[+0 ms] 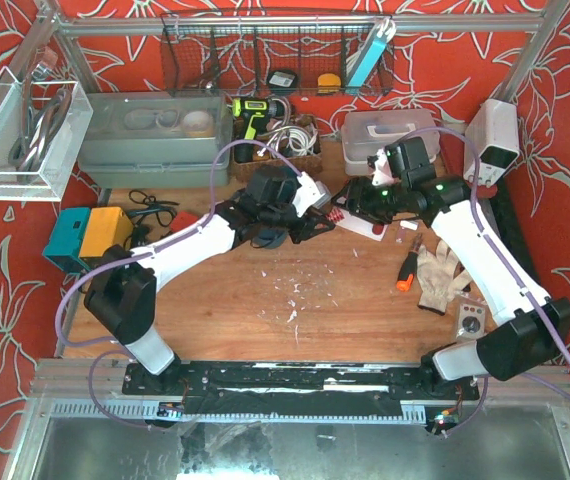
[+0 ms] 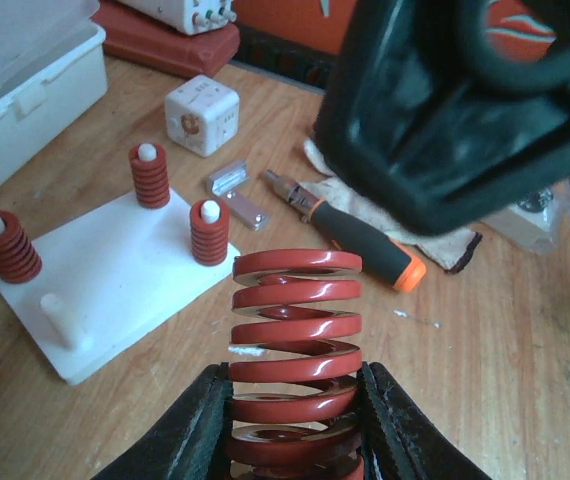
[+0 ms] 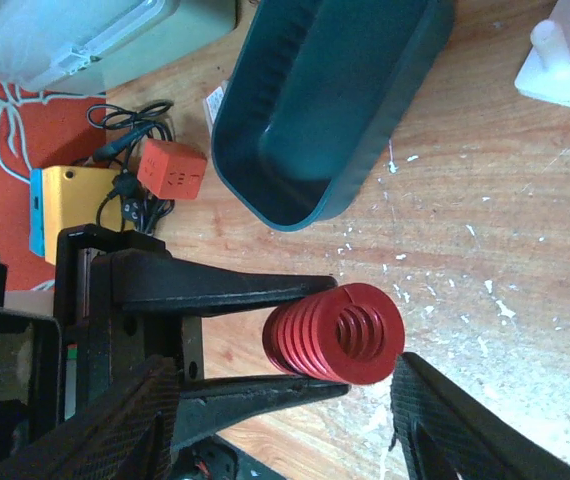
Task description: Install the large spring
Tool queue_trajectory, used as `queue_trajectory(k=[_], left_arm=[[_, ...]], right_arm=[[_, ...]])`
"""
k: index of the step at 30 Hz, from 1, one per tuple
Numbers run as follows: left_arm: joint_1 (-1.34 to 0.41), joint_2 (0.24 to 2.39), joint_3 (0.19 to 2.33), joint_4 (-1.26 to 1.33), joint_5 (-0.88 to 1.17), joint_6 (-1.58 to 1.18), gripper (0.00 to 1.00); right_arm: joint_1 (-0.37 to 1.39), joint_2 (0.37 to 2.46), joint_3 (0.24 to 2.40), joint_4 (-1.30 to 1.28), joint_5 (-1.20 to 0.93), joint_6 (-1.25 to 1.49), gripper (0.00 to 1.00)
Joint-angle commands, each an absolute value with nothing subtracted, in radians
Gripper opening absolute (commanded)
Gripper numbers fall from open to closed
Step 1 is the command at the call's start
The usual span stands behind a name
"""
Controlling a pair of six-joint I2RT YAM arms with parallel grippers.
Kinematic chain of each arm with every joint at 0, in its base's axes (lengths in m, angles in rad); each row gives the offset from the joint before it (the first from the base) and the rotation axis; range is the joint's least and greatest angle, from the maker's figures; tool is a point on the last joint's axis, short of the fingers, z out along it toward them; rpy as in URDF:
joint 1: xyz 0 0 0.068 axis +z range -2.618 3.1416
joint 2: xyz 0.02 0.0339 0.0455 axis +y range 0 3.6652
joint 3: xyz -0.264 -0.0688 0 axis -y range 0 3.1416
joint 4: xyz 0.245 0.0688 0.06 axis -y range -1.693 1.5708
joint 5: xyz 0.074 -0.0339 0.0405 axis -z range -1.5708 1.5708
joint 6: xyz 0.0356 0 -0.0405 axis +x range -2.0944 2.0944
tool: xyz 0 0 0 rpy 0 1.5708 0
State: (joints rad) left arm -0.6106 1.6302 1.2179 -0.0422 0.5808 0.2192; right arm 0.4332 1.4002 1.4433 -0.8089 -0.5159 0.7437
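I see soft, even light over the wooden table, with only weak shadows. In the left wrist view the spring carries small white glare on its coils, and the black arm near the lens is blurred. The top view looks slightly soft.

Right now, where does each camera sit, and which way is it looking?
Top external: above and behind the bases, looking down on the table; both arms show.
Left wrist: on the left arm, looking past the left gripper, shut on the large spring, towards the white plate.
Right wrist: on the right arm, looking through the open right gripper at the table.
Wrist views share the large spring.
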Motion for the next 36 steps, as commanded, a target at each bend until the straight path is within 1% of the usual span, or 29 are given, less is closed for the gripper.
queue_trajectory(k=[1,10,14,19,22,24,25,26,29,31,32,33,34,36], left_arm=[[-0.620,1.584,1.248,0.026,0.657,0.208,0.02],[-0.621,1.561,1.225,0.114,0.702,0.135,0.01],[-0.621,1.562,1.217,0.132,0.713,0.123,0.01],[-0.621,1.570,1.213,0.145,0.705,0.123,0.01],[-0.621,1.576,1.212,0.159,0.697,0.113,0.02],[-0.621,1.577,1.212,0.167,0.694,0.106,0.03],[-0.621,1.578,1.211,0.167,0.689,0.104,0.07],[-0.621,1.579,1.208,0.165,0.677,0.100,0.13],[-0.621,1.572,1.193,0.149,0.613,0.090,0.41],[-0.621,1.565,1.175,0.133,0.552,0.077,0.56],[-0.617,1.561,1.164,0.122,0.524,0.062,0.61],[-0.611,1.553,1.151,0.111,0.503,0.044,0.89],[-0.604,1.542,1.130,0.101,0.480,0.024,0.99],[-0.589,1.510,1.081,0.085,0.453,-0.026,1.00]], right_arm=[[0.437,1.396,1.422,-0.794,-0.538,0.807,0.62],[0.432,1.396,1.322,-0.686,-0.584,0.931,0.63],[0.431,1.383,1.298,-0.573,-0.616,0.987,0.55],[0.432,1.364,1.276,-0.502,-0.652,1.034,0.41],[0.431,1.350,1.244,-0.426,-0.670,1.076,0.37],[0.431,1.347,1.242,-0.408,-0.671,1.080,0.28],[0.432,1.346,1.247,-0.408,-0.667,1.070,0.23],[0.431,1.344,1.250,-0.410,-0.657,1.058,0.18],[0.431,1.329,1.248,-0.403,-0.608,1.027,0.05],[0.431,1.323,1.242,-0.379,-0.539,0.997,0.00],[0.430,1.319,1.240,-0.375,-0.506,0.969,0.00],[0.433,1.316,1.239,-0.370,-0.464,0.940,0.00],[0.437,1.311,1.231,-0.361,-0.409,0.891,0.00],[0.442,1.301,1.188,-0.282,-0.305,0.816,0.00]])
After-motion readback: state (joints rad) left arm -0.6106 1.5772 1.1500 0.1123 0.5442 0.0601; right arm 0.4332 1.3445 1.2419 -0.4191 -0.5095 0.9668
